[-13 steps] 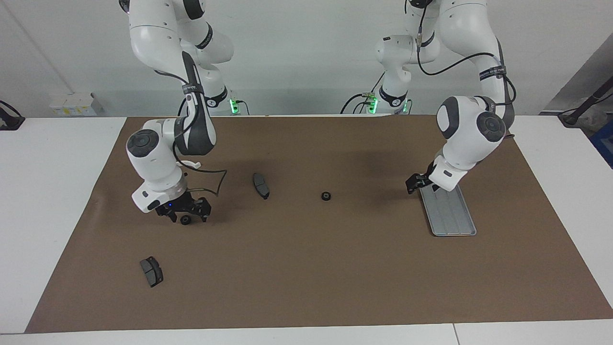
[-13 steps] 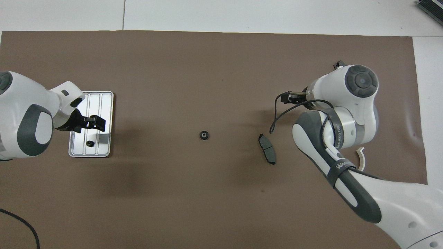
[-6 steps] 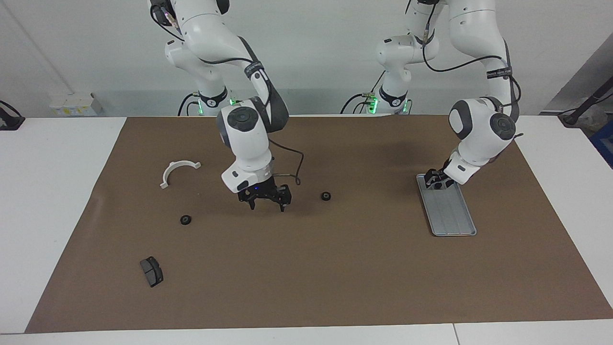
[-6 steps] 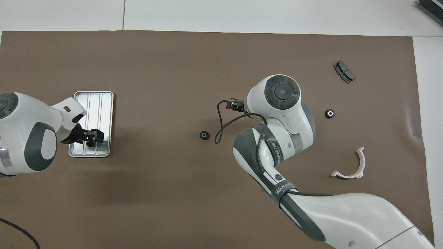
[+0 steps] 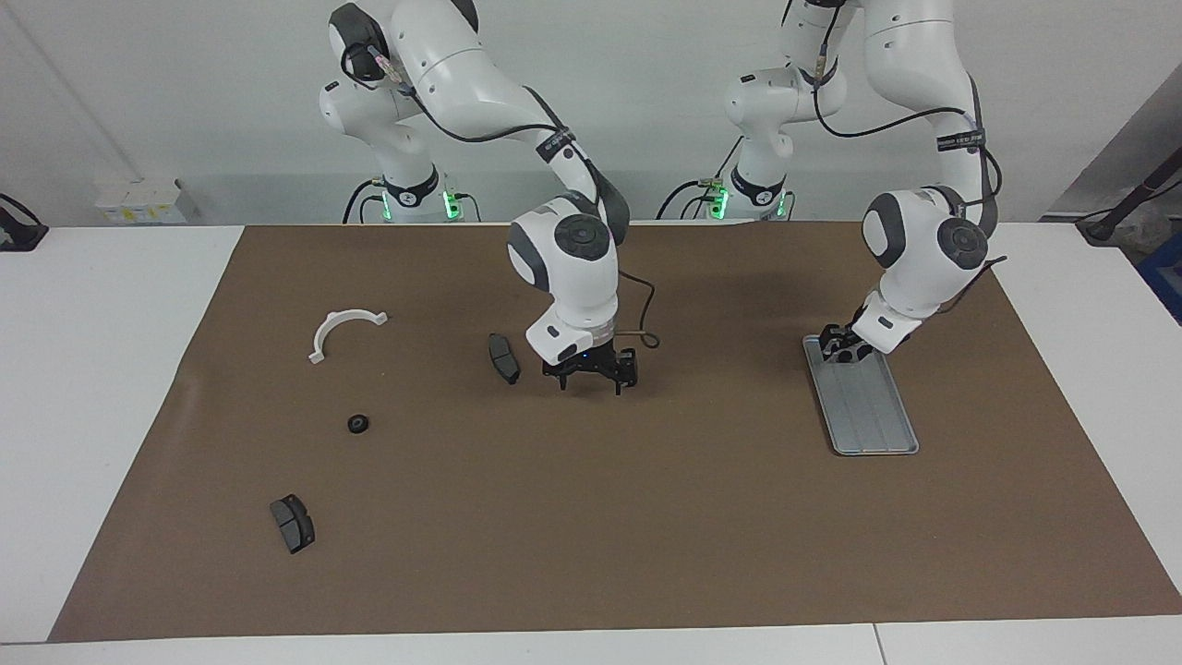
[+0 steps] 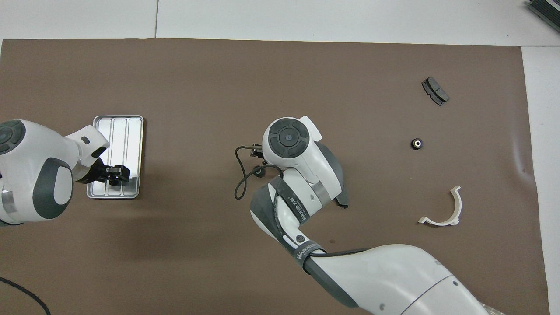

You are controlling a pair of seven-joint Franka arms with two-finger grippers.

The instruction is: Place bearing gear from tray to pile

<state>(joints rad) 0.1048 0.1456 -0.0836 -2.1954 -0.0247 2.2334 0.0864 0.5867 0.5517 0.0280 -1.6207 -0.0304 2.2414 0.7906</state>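
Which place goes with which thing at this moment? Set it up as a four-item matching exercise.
Things:
1. tray
2. white bracket
3. right gripper
4. bearing gear

Places:
A. over mid-table, beside a brake pad
B. between the bracket and the other brake pad
C. at the left arm's end of the table, with the left gripper at its nearer end
D. at the right arm's end, nearer to the robots than the gear

Pairs: 1-C; 2-D; 3-A; 4-B
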